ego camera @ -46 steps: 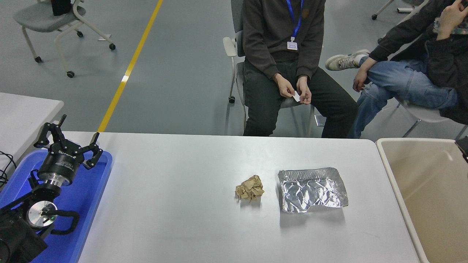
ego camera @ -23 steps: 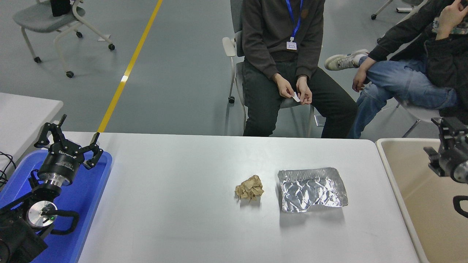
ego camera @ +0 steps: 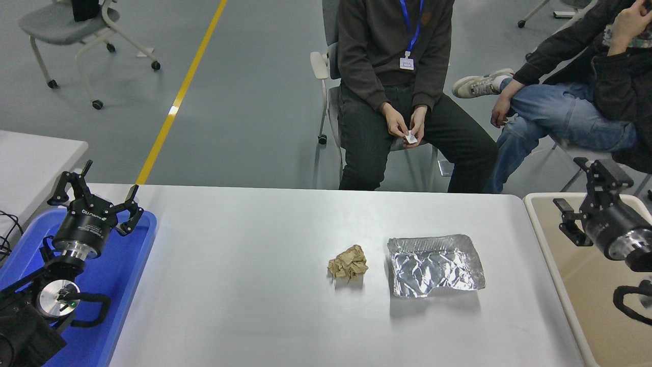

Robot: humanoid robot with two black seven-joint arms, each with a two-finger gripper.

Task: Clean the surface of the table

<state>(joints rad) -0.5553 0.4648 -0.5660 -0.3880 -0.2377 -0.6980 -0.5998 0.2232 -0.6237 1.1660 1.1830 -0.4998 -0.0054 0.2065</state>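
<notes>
The table surface [ego camera: 244, 285] fills the near and middle part of my view, a smooth light grey-white top with rounded far corners; its long axis runs left to right across my front, and its near edge is cut off by the frame. On it, right of centre, lies a crumpled ball of brown paper [ego camera: 348, 262], and just to its right, apart from it, a crushed aluminium foil tray [ego camera: 434, 264] lying flat with one near corner torn in.

At the near left my left arm is parked over a blue plastic tray [ego camera: 125, 270] that sits at the table's left end; my left gripper [ego camera: 96, 196] points away from me with its fingers spread wide, holding nothing. At the right edge my right gripper [ego camera: 586, 201] hangs above the far corner of a beige bin [ego camera: 552, 255] that stands against the table's right end; its fingers are splayed apart and empty, pointing toward the far left.

Beyond the blue tray, a smaller white tabletop [ego camera: 35, 158] shows at the left edge. Past the table the floor is grey with a yellow line [ego camera: 178, 97] running from the table's far left corner toward the far side. A person in dark clothes [ego camera: 392, 56] sits on a chair at the far side, hands together on a small white scrap. A second seated person in jeans [ego camera: 570, 109] is at the far right. A grey wheeled chair [ego camera: 66, 28] stands at the far left.
</notes>
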